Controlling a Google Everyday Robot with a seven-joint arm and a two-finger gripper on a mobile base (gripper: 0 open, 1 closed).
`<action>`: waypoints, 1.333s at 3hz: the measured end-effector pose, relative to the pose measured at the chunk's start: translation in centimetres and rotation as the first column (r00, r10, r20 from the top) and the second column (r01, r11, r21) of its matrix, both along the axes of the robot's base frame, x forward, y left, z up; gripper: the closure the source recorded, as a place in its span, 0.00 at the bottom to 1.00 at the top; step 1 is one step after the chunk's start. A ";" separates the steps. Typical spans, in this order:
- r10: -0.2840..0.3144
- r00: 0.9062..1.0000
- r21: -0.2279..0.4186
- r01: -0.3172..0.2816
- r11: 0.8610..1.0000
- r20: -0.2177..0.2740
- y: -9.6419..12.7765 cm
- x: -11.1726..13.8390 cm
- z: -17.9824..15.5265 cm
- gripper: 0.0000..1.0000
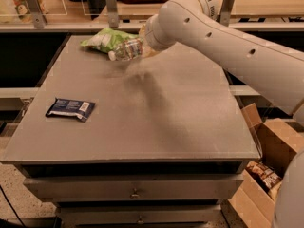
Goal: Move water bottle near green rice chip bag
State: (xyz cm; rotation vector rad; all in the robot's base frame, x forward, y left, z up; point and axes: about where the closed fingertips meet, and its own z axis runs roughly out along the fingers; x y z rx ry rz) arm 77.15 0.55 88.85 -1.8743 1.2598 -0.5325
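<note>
- Leftmost, a flat dark blue packet with a white label lies on the grey surface, near its left edge and well apart from everything else.
- Further right, at the far edge of the surface, the green rice chip bag lies puffed up, light green with white patches.
- Just beside the bag, and partly overlapping its right end in this view, is the water bottle. It is tipped on its side, with the white cap pointing down and left and the base pointing toward the robot's wrist. It looks to be off the surface, with a faint blurred shadow beneath it.
- The pincer sits at the bottle's base end, opening to let it go. Most of the pincer is hidden behind the wrist.
- The white arm reaches in from the right, slanting down across the far right corner of the surface.
- Rightmost, on the floor beside the surface, an open cardboard box holds some packaged goods.
</note>
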 end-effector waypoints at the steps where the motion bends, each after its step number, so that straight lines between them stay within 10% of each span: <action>1: 0.060 0.998 0.003 -0.060 0.998 -0.017 1.0 -0.2 -0.2 0.36; 3: 0.127 0.991 0.005 -0.127 0.992 -0.034 2.0 -0.7 -0.4 0.00; 4: 0.128 0.991 0.005 -0.127 0.992 -0.034 2.0 -0.7 -0.4 0.00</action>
